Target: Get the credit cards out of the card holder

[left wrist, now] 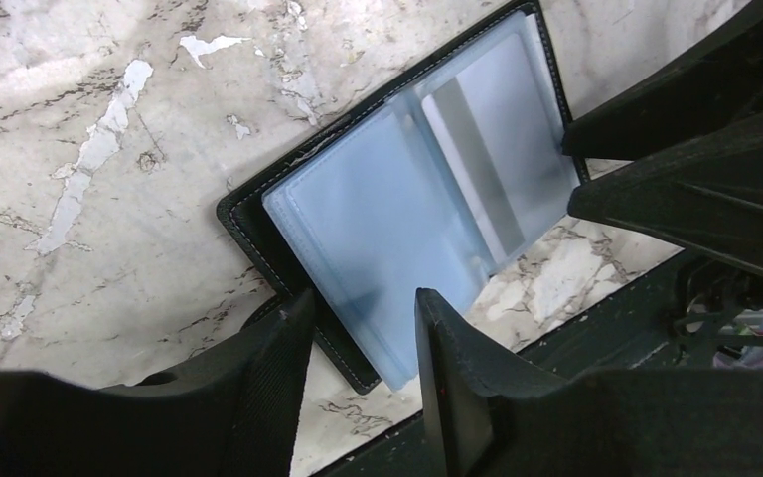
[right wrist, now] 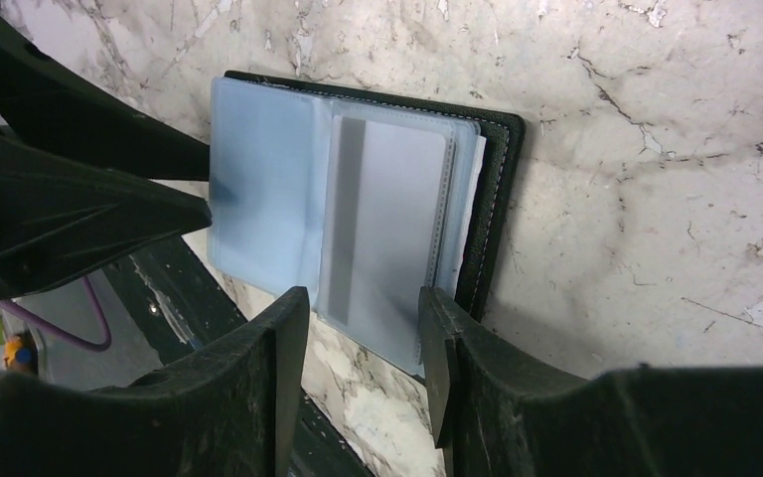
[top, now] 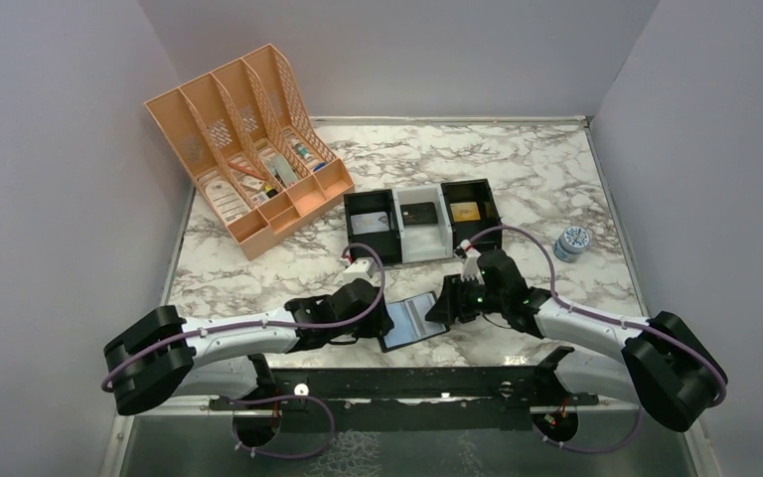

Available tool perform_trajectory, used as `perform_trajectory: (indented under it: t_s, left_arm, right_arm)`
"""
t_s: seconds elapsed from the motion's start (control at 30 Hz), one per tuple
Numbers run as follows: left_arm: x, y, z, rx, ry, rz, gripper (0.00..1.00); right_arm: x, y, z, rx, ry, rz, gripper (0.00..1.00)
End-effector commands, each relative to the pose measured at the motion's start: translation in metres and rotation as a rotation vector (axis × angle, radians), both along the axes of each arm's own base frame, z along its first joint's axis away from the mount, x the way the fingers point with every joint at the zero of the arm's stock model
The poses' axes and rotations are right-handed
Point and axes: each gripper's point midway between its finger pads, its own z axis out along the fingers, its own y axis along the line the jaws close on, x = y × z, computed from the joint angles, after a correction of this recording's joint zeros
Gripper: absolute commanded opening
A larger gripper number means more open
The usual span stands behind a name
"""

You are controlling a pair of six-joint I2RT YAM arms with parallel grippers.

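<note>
The card holder [top: 412, 320] lies open on the marble near the front edge, its blue-grey clear sleeves facing up. It also shows in the left wrist view [left wrist: 358, 219] and the right wrist view [right wrist: 263, 189]. A pale card with a darker stripe [right wrist: 387, 219] shows through one sleeve, also in the left wrist view [left wrist: 477, 164]. My left gripper [top: 385, 326] is open, its fingers either side of the sleeves' near corner [left wrist: 363, 308]. My right gripper [top: 439, 306] is open over the opposite sleeve edge [right wrist: 363, 303]. A dark card [top: 418, 213], a gold card [top: 465, 211] and a pale card [top: 372, 224] lie in the tray.
The black-and-white three-compartment tray [top: 425, 250] stands just behind the card holder. An orange file organiser [top: 248, 149] is at the back left. A small blue-white jar [top: 573, 241] sits at the right. A black rail [top: 407, 383] runs along the near edge.
</note>
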Motion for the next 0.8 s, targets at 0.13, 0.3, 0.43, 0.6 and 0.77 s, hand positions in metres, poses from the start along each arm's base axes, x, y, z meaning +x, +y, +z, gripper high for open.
perform_trajectory:
  t_s: [0.13, 0.3, 0.43, 0.6, 0.77]
  left_arm:
    - [0.002, 0.000, -0.018, 0.051, -0.002, 0.003, 0.33]
    - [0.002, 0.003, -0.028, 0.084, 0.007, 0.005, 0.22]
    - [0.002, 0.002, -0.032, 0.094, 0.014, -0.003, 0.17]
    - [0.003, 0.002, -0.033, 0.102, 0.011, -0.003, 0.14]
    - [0.002, 0.004, -0.034, 0.103, 0.009, 0.001, 0.11]
  right_arm:
    - [0.007, 0.009, 0.010, 0.018, -0.033, 0.030, 0.43]
    - [0.006, 0.009, 0.008, 0.014, -0.024, 0.033, 0.42]
    - [0.005, 0.006, 0.004, -0.003, -0.015, 0.026, 0.41]
    - [0.009, 0.000, 0.002, -0.043, -0.020, -0.004, 0.41]
    - [0.013, 0.001, 0.018, -0.030, -0.059, -0.003, 0.41]
